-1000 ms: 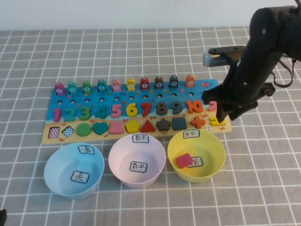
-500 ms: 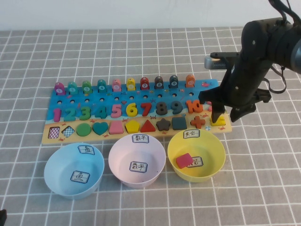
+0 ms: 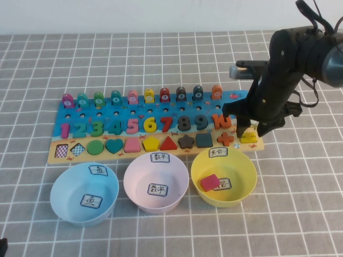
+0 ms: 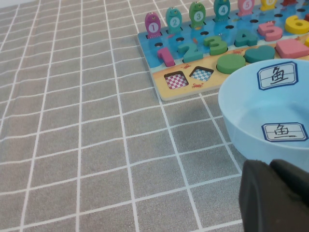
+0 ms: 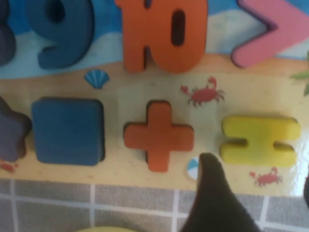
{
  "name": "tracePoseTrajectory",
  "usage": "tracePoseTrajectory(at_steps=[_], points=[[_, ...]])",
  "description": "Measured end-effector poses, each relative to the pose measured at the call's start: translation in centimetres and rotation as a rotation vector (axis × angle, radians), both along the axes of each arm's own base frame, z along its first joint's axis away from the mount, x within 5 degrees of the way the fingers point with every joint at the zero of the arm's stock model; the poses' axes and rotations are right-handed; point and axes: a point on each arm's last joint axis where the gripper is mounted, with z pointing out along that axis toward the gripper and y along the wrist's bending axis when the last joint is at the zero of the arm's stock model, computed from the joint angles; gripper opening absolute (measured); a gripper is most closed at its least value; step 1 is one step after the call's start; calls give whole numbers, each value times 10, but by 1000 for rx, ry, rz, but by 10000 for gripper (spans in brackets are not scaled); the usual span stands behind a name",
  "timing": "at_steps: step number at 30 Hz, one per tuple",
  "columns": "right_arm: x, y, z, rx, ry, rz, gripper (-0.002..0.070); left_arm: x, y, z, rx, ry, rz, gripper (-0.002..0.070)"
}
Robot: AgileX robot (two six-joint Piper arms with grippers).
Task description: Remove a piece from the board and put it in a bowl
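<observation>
Tablecloth [image 3: 161, 235], grey with white grid, lying under everything.

Board [image 3: 80, 155], long wooden puzzle, blue upper part and tan lower strip, lying across the middle of the cloth; carrying coloured numbers, fish pegs and shape pieces.

Right arm [image 3: 289, 64], black, reaching in from the far right and bending down over the board's right end.

Bowls, three in a row just in front of the board: light blue bowl [image 3: 59, 187] on the robot's left, pink bowl [image 3: 134, 174] in the middle, yellow bowl [image 3: 247, 179] on the right, each bearing white labels with black characters. Yellow bowl holding a pink square block [image 3: 209, 182].

Right gripper [image 3: 250, 128], hanging over the right end of the tan strip, jaws standing wide apart, one on each side of the piece, gripping nothing; one dark fingertip [image 5: 212, 193] showing just in front of the board's edge in the right wrist view.

Left gripper [image 4: 275, 198], sitting low over the cloth beside the light blue bowl; finger state: cannot tell.

Orange plus sign [image 5: 158, 135], sitting in the tan strip beside the piece.

Piece [image 5: 259, 140], yellow equals sign, sitting in its recess at the strip's right end, under the right gripper.
</observation>
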Motion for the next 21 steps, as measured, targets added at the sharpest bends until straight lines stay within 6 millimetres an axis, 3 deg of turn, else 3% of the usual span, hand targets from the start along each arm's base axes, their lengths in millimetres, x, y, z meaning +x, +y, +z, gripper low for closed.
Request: tracePoseTrajectory(at_steps=[21], points=[[8,3,-12,-15,30,-8,354,0,0,0,0,0,0,-3]])
